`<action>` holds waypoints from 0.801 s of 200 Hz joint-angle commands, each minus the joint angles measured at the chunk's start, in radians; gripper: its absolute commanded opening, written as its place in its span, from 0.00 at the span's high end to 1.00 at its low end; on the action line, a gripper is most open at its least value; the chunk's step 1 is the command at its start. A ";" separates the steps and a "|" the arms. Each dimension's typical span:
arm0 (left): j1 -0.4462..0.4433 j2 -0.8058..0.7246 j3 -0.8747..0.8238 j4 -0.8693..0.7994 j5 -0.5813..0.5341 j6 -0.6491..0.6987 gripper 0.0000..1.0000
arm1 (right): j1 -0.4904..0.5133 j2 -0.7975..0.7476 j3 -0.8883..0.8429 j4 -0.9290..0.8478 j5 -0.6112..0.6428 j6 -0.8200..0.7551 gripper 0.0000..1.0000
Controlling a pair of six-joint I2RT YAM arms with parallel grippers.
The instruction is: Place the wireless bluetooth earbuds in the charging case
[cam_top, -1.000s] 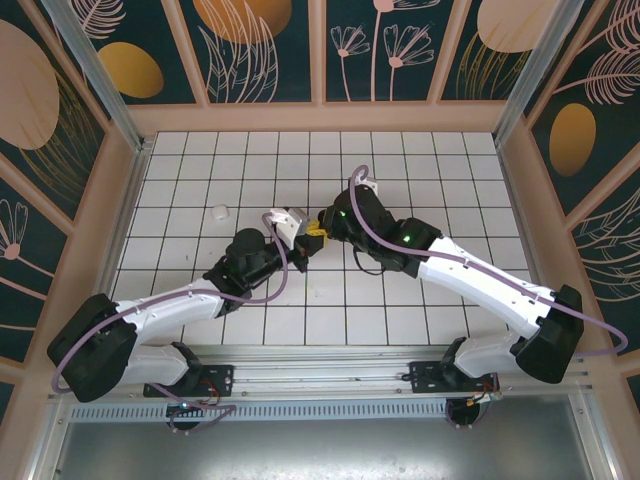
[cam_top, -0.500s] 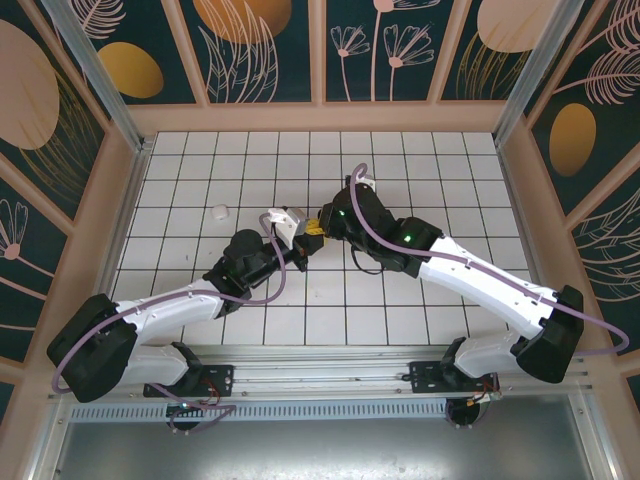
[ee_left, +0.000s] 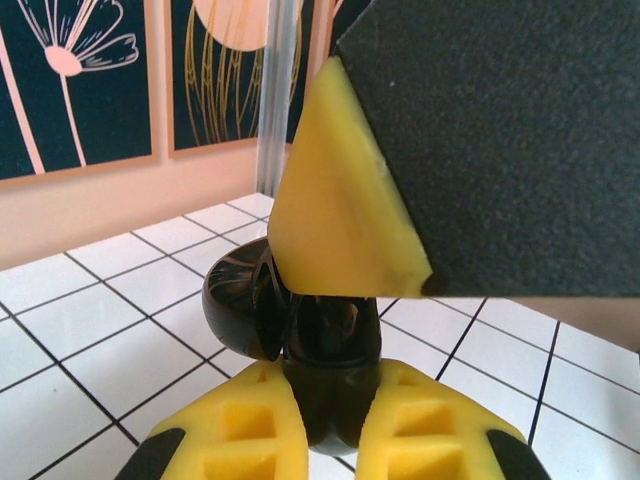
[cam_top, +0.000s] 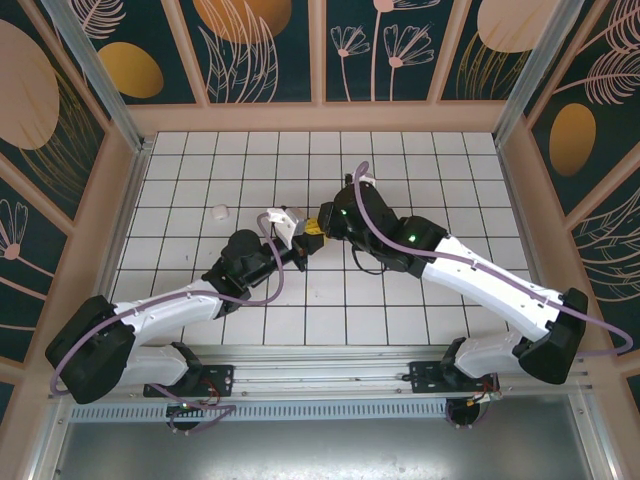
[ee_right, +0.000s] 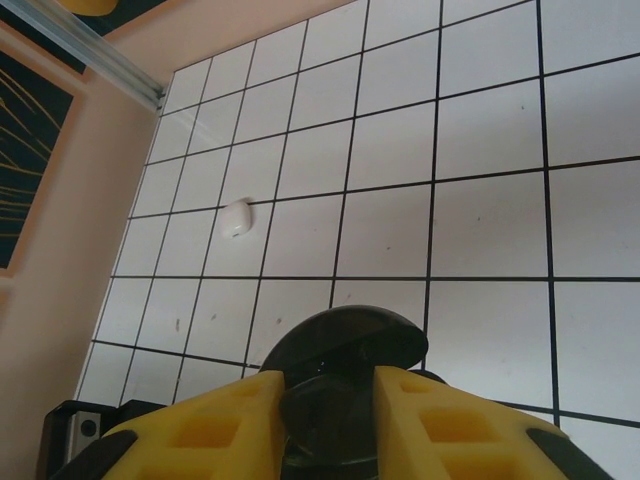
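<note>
Top external: right claw (cam_top: 314, 226) slightly higher than earlier.

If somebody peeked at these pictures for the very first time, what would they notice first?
Probably the left arm and right arm meeting nose to nose in the middle of the white tiled table. There the left gripper pinches a shiny black charging case in its yellow fingers, with the right gripper straddling it. A small white thing lies alone on the tiles to the left.
</note>
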 commanded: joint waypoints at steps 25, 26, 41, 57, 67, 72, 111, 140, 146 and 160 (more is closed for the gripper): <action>-0.005 -0.031 0.001 0.083 0.040 0.009 1.00 | 0.022 -0.030 0.030 -0.040 -0.027 -0.003 0.71; -0.005 -0.031 0.001 0.083 0.040 0.009 1.00 | 0.022 -0.031 0.030 -0.040 -0.026 -0.003 0.71; -0.006 -0.034 0.001 0.083 0.046 0.009 1.00 | 0.020 -0.035 0.028 -0.043 -0.020 0.000 0.71; -0.005 -0.036 0.000 0.081 0.049 0.009 1.00 | 0.019 -0.039 0.026 -0.045 -0.015 0.001 0.73; -0.005 -0.038 -0.002 0.080 0.051 0.011 1.00 | 0.018 -0.041 0.027 -0.048 -0.010 0.002 0.73; -0.005 -0.039 -0.002 0.080 0.050 0.011 1.00 | 0.016 -0.041 0.026 -0.051 -0.008 0.003 0.74; -0.004 -0.052 -0.006 0.067 0.055 0.021 1.00 | 0.000 -0.056 0.012 -0.063 -0.008 0.015 0.77; -0.005 -0.063 -0.008 0.059 0.060 0.030 1.00 | -0.014 -0.081 -0.002 -0.053 -0.015 0.029 0.79; -0.006 -0.064 -0.010 0.056 0.061 0.031 1.00 | -0.017 -0.086 -0.006 -0.050 -0.020 0.032 0.80; -0.004 -0.068 -0.012 0.057 0.063 0.034 1.00 | -0.026 -0.096 -0.014 -0.040 -0.036 0.039 0.80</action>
